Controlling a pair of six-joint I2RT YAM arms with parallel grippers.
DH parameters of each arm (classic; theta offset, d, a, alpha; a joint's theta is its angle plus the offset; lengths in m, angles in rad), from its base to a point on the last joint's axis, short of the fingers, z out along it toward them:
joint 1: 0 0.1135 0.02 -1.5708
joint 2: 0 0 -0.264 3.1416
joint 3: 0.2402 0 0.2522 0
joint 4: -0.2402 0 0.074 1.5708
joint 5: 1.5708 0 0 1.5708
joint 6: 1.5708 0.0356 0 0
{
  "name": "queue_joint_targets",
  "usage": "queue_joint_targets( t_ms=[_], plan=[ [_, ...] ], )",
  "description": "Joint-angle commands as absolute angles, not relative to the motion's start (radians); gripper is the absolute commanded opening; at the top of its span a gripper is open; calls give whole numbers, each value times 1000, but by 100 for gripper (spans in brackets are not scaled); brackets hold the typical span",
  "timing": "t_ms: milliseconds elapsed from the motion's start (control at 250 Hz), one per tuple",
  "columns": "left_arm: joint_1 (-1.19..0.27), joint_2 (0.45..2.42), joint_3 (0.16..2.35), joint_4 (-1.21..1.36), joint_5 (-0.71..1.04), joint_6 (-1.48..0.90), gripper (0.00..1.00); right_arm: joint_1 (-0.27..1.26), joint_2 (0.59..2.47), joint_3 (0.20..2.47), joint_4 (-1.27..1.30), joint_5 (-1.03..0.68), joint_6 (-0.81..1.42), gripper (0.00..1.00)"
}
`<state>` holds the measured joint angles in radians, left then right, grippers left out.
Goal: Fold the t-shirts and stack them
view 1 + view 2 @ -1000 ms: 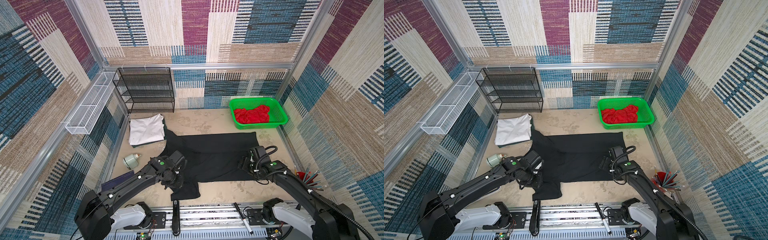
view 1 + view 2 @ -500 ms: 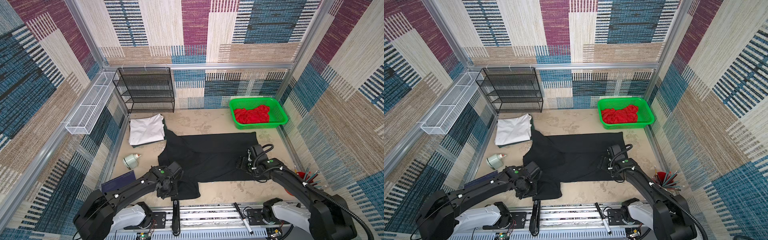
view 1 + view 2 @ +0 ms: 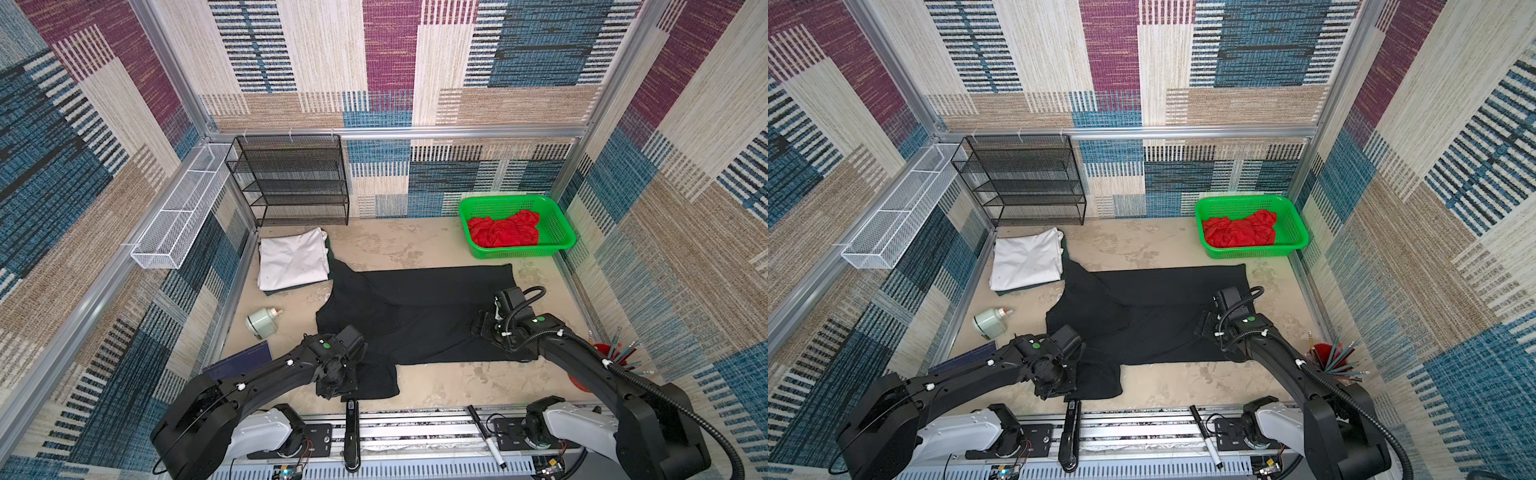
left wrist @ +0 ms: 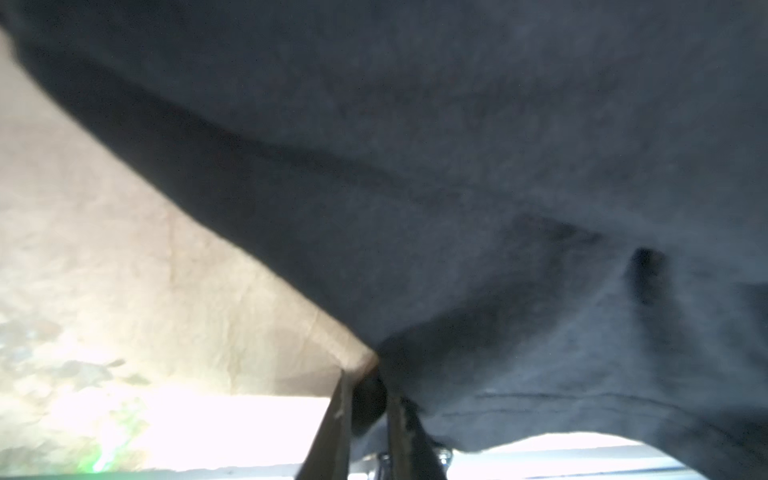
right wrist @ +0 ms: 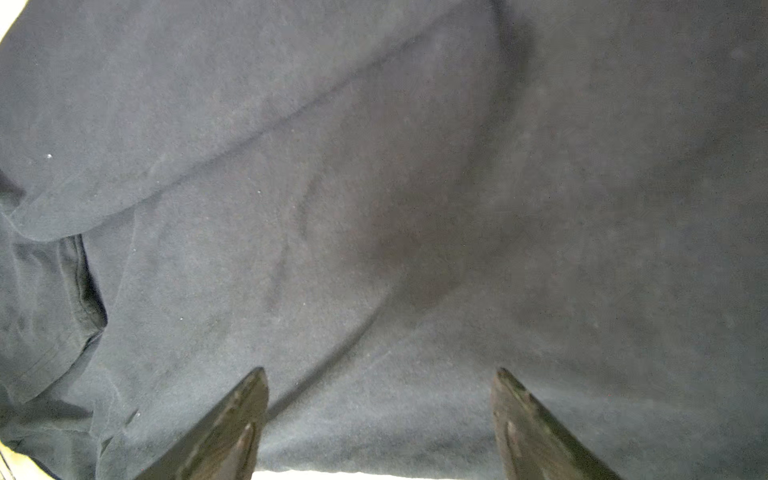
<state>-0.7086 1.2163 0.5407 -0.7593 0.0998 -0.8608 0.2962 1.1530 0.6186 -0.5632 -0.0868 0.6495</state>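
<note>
Beige tabletop (image 3: 436, 249) carries the black t-shirt (image 3: 424, 307), spread mostly flat, one corner rumpled at the front; the left gripper (image 4: 368, 388) pinches that corner's edge, the right gripper (image 5: 380, 386) gapes wide over flat cloth.

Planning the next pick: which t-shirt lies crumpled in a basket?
The red t-shirt, bunched in the green basket; the black t-shirt lies spread out, the white t-shirt folded.

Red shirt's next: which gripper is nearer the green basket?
Right. The right gripper hovers over the black t-shirt in front of the green basket; the left gripper pinches its front-left corner.
</note>
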Motion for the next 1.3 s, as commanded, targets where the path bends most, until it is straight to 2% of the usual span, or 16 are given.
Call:
queue_joint_targets(
  t_ms=[0,140,340,504,592,1068,1152,1296],
  plan=[
    [-636,1234,507,-639,25,-856,21,298,1159,639,-535,-94,641,84],
    [-543,1255,554,-624,22,-781,24,298,1155,649,-545,-87,640,84],
    [-535,1194,593,-743,15,-752,34,298,1123,622,-541,-89,650,85],
    [-548,1058,552,-791,44,-794,34,298,1121,616,-539,-95,647,85],
    [-557,1023,544,-805,65,-825,31,298,1125,619,-538,-95,645,85],
    [-571,1220,549,-690,94,-733,33,298,1130,608,-532,-100,651,85],
    [-571,1259,550,-673,116,-719,25,298,1129,606,-534,-95,661,85],
    [-572,1254,558,-717,126,-713,2,298,1082,584,-593,-20,755,86]
  ],
)
